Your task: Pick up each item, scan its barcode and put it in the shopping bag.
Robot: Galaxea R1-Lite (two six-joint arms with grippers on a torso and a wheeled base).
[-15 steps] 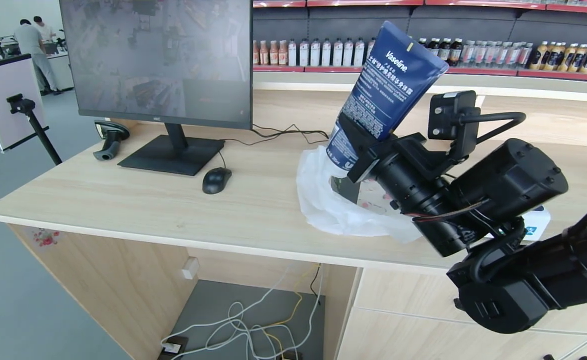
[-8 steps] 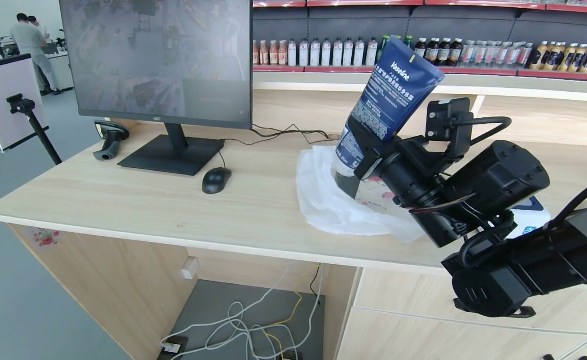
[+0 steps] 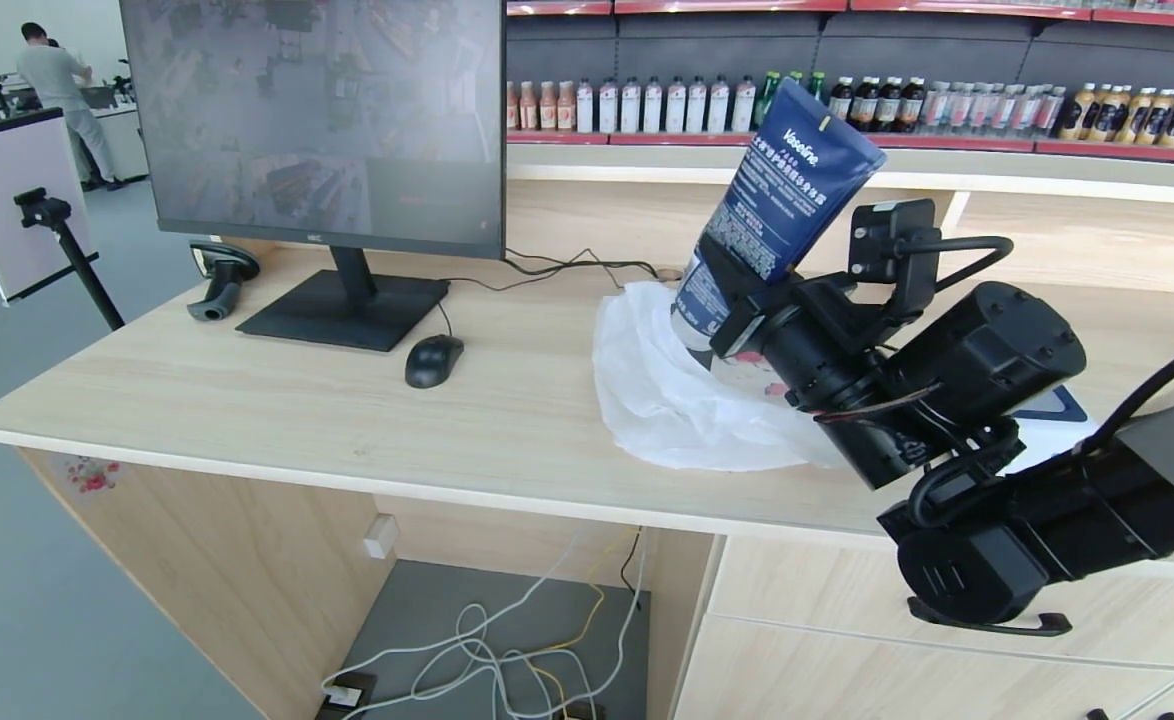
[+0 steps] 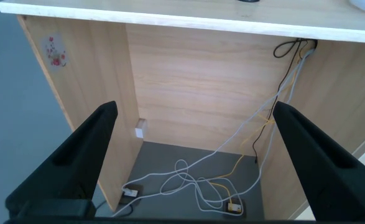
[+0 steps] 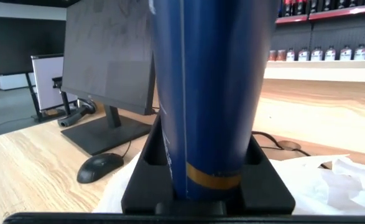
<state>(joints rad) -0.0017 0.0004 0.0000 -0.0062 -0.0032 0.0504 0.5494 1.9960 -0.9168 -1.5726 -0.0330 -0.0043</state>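
Observation:
A dark blue lotion tube with white print stands tilted above the counter, cap end down, held by my right gripper, which is shut on its lower part. Just below and around it lies the white plastic shopping bag, crumpled open on the counter. From the right wrist view the tube runs between the black fingers, with the bag beneath. My left gripper hangs open below the counter edge, in front of the open space under the desk, with nothing between its fingers.
A monitor on a stand, a black mouse and a handheld barcode scanner stand on the wooden counter. A white and blue box lies behind my right arm. Bottles line the back shelf. Cables lie under the desk.
My right gripper has carried the tube down and away from me, closer to the bag's mouth. The motion has slowed over the last half second.

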